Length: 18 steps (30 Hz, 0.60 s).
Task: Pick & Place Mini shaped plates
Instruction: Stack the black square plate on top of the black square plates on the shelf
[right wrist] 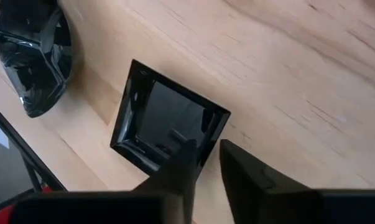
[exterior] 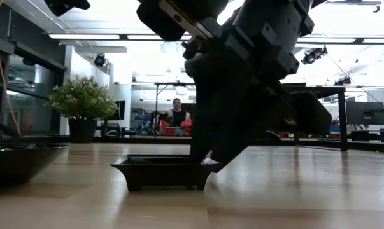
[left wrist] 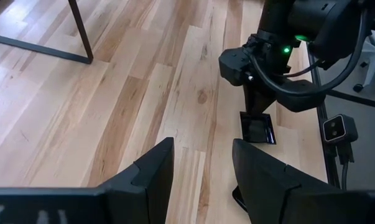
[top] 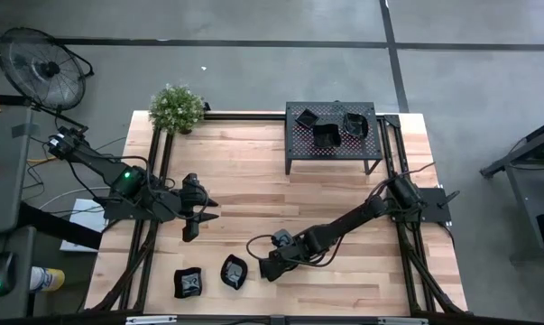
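Note:
A square black mini plate (right wrist: pixel 165 121) sits flat on the wooden table near its front edge, also seen in the low view (exterior: pixel 163 170) and the left wrist view (left wrist: pixel 257 129). My right gripper (right wrist: pixel 206 162) comes down on it, closing across its rim; in the high view the right gripper (top: pixel 270 268) hides this plate. A wavy-rimmed plate (right wrist: pixel 32 56) (top: pixel 234 271) lies just to its left, and another plate (top: pixel 189 283) farther left. My left gripper (left wrist: pixel 203 180) (top: pixel 198 212) hovers open over the table's left part, holding nothing. My right gripper is closing on the square plate's rim (right wrist: pixel 215 127) on the side toward the table's right, close to a corner. One finger (right wrist: pixel 184 162) stands inside the dish and the other (right wrist: pixel 240 165) outside it. The fingers slant down from the table's right. The plate's base rests flat on the table.
A black perforated rack (top: pixel 294 149) stands at the far right with three small black plates (top: pixel 326 135) on top. A potted plant (top: pixel 177 108) is at the far left corner. Bare wood lies between the arms. A person (exterior: pixel 176 117) sits in the room beyond.

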{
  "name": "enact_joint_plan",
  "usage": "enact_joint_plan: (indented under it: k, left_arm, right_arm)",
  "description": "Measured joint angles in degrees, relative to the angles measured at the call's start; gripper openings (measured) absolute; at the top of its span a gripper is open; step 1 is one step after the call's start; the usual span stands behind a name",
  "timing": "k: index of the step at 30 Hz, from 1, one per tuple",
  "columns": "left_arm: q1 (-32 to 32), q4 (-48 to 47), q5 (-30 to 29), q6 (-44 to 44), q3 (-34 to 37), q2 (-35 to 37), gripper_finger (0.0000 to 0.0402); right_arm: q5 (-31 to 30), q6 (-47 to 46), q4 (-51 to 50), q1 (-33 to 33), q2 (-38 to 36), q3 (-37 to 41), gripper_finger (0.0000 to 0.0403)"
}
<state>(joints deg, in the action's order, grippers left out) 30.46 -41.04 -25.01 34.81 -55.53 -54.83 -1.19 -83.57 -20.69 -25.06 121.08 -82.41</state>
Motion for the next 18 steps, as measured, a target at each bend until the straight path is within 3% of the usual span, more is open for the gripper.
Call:
enact_joint_plan:
  k: [6,18]
  left_arm:
    - [0.00,-0.01,0.02,0.00,0.00,0.00,0.0162]
    - [0.00,0.00,-0.01,0.00,0.00,0.00,0.0162]
  right_arm:
    - [-0.36,0.08,0.18,0.00,0.00,0.00,0.0007]
    - [-0.48,1.62,0.58,0.04,-0.79,0.00,0.0002]
